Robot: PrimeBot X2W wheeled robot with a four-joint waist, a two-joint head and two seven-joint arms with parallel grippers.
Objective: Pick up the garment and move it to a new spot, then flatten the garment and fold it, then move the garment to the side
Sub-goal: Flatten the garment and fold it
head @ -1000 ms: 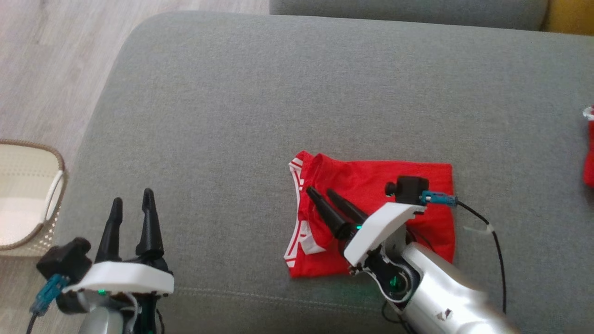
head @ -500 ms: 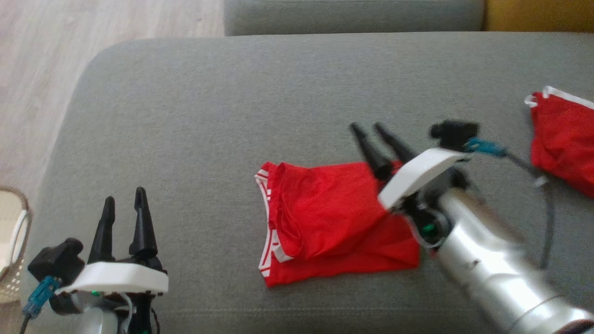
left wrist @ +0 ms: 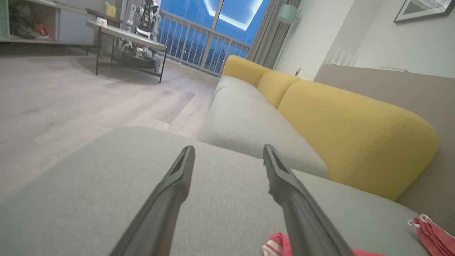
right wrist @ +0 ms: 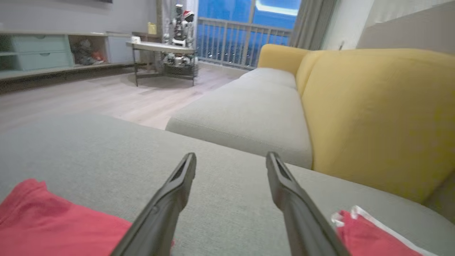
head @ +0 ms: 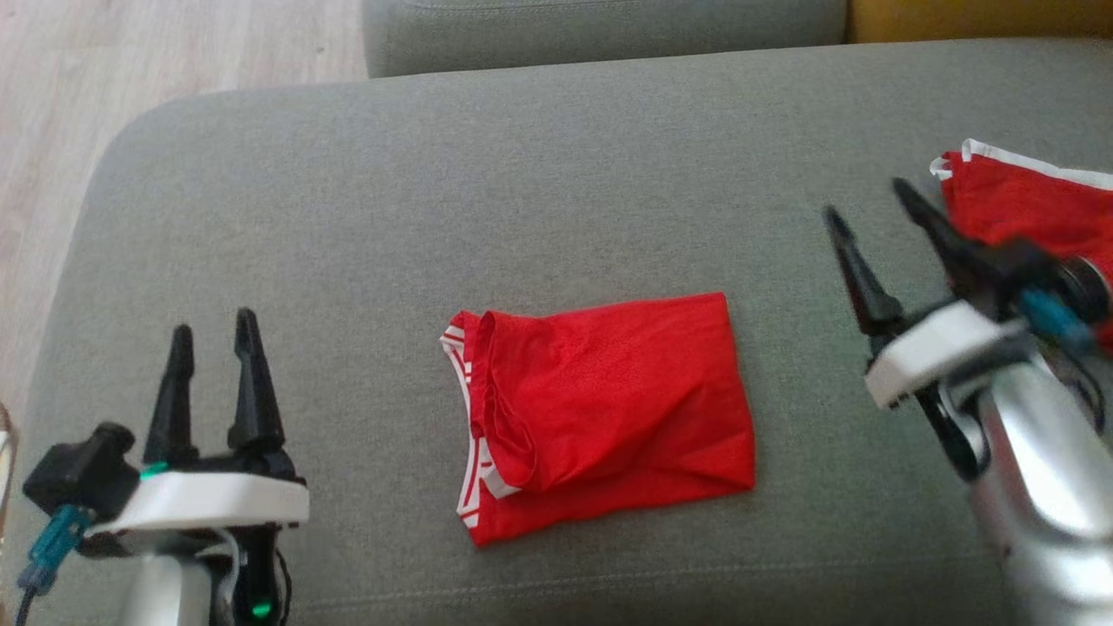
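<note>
garment (head: 600,409), red folded cloth with white trim, lies flat on grey fabric sofa cushion (head: 522,200); left end effector (head: 213,322) spread, empty, well left of it; right end effector (head: 865,197) spread, empty too.

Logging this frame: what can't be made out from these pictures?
- Second red garment: head view, cut off by the right edge and partly covered by the right gripper, jaws apart; its full shape is unknown.
- Folded garment: head view, the top layer hides how the lower layers lie.
- Right forearm: head view, blurred; detail is lost.
</note>
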